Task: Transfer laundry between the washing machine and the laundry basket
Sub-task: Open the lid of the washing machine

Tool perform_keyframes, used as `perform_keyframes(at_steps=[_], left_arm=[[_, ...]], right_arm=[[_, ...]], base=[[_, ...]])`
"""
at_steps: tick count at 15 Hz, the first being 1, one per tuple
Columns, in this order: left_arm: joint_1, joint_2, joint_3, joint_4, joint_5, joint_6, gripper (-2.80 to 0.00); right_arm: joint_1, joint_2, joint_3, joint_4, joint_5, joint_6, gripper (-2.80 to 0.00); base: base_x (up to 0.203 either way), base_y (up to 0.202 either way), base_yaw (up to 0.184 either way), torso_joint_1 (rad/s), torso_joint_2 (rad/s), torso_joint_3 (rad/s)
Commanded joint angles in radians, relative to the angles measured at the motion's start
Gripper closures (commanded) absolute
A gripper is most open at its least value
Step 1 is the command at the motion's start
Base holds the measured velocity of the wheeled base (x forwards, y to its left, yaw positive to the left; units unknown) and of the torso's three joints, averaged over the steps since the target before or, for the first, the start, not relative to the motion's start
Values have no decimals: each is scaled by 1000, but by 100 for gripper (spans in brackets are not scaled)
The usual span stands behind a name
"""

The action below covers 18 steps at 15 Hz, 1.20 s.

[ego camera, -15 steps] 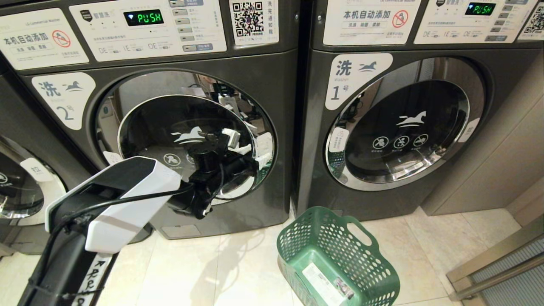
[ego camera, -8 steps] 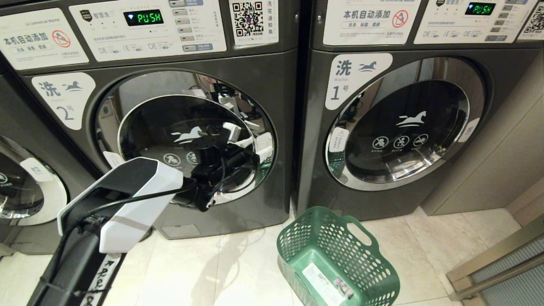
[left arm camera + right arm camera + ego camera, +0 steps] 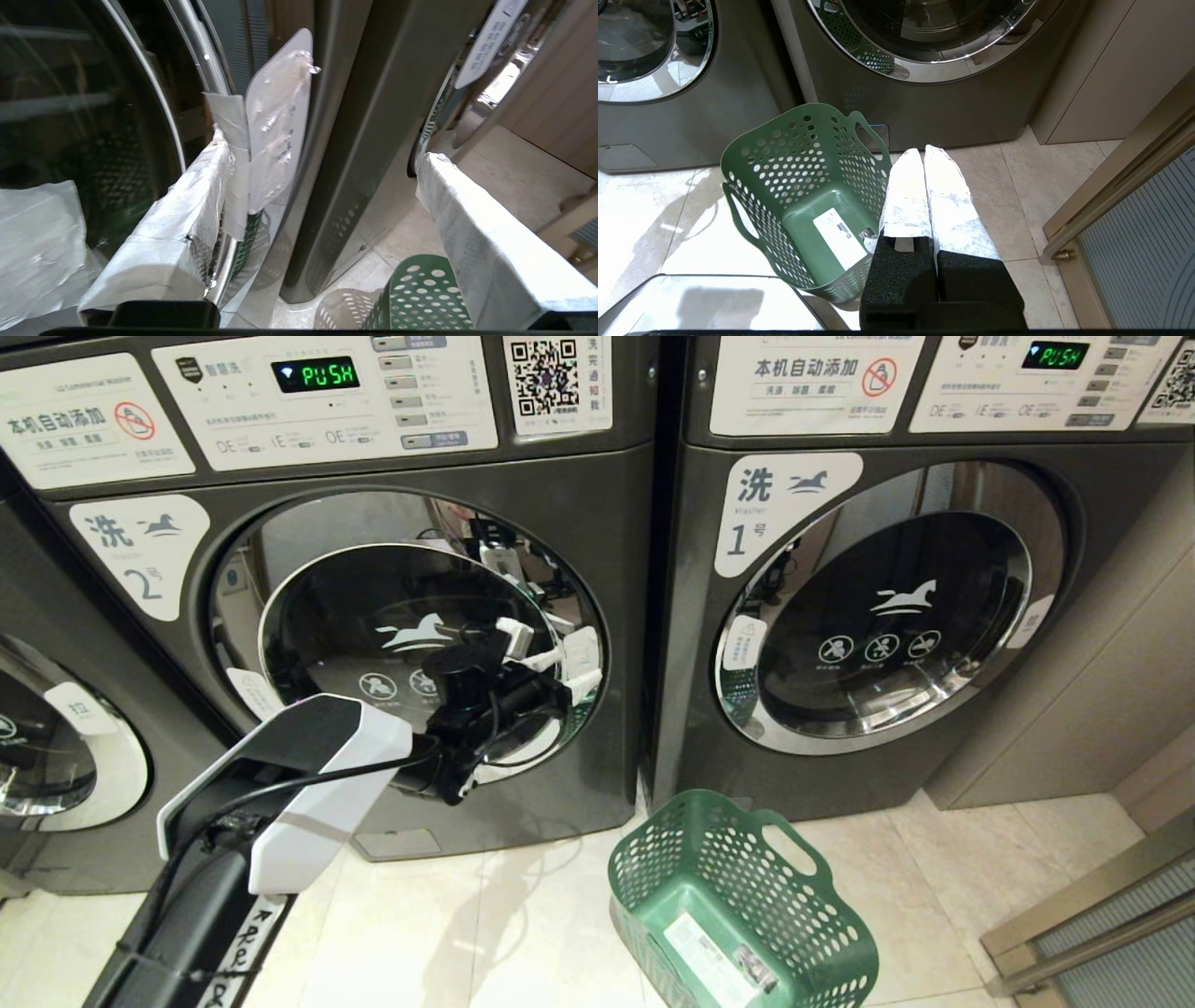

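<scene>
Washing machine point(image 3: 597, 504) marked 2, door closed, faced by the left gripper point(image 3: 551, 663).

The fingers are spread apart at the door's chrome rim; one tip is pressed beside the taped tab point(image 3: 275, 126). The laundry basket point(image 3: 840, 933) is seen on open floor below, beyond the right gripper point(image 3: 922, 154), whose fingers are pressed together.

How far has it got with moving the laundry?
Barely begun. Washing machine 2 has its door shut, and the green basket on the floor is empty. The left gripper, jaws open, is at the door's right edge. Opening it and moving the laundry remain. The right gripper hangs shut.
</scene>
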Motion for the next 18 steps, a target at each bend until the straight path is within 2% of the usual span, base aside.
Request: perform_keyframes(at_steps=[1,9,11,13,18], left_arm=[[-2,6,-5,-4,-13,-1,-280],[-21,34,-75,43,-12,6,-280],[-21,36,-77,45,14,14,-280],[-21,31,-77,44,82,19,-280],[-5,20,-63,29,93,16,-280]], right_arm=[[0,-1,0,0,0,0,0],[-1,-1,0,0,0,0,0],[-1,-1,0,0,0,0,0],[0,-1,0,0,0,0,0],[0,-1,0,0,0,0,0]], base=[[0,0,0,0,0,0],[0,0,0,0,0,0],[0,0,0,0,0,0],[0,0,0,0,0,0],[0,0,0,0,0,0]])
